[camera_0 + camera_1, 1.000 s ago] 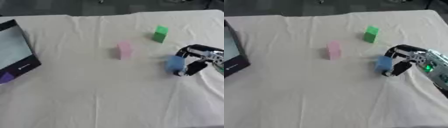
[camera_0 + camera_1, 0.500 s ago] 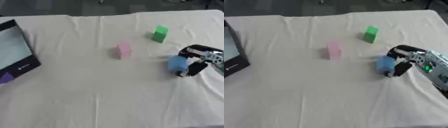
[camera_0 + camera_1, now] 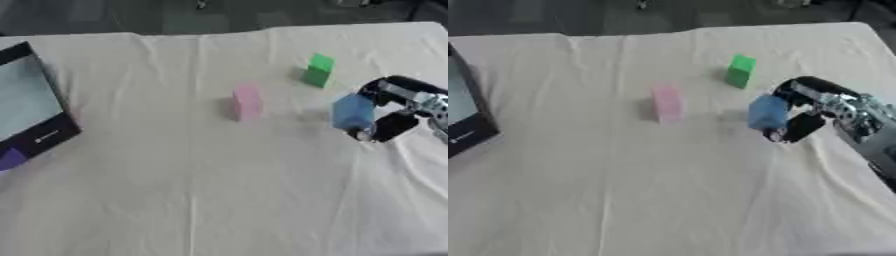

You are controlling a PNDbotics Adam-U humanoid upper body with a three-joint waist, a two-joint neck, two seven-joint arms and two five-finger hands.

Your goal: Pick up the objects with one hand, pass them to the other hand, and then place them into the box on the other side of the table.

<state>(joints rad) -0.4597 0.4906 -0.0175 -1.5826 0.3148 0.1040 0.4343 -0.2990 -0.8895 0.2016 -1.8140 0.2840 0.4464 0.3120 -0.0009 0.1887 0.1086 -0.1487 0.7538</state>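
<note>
Three blocks on cloth-covered surface (image 3: 219, 190) in left eye view: pink block (image 3: 247, 102) centre, green block (image 3: 318, 70) beyond, blue block (image 3: 353, 112) clamped in right robot hand (image 3: 395, 107). Box (image 3: 26, 117) at left edge.

Right eye view: same pinch, fingers (image 3: 802, 127) curled around blue block.

The surface (image 3: 219, 190) is covered in a plain cream-white cloth. A blue block (image 3: 353, 112), a pale pink block (image 3: 247, 101) and a green block (image 3: 318, 70) are seen. The right hand (image 3: 815, 107) is coloured black and silver. The box (image 3: 31, 112) is black-edged with a grey-white inside and a purple patch.
</note>
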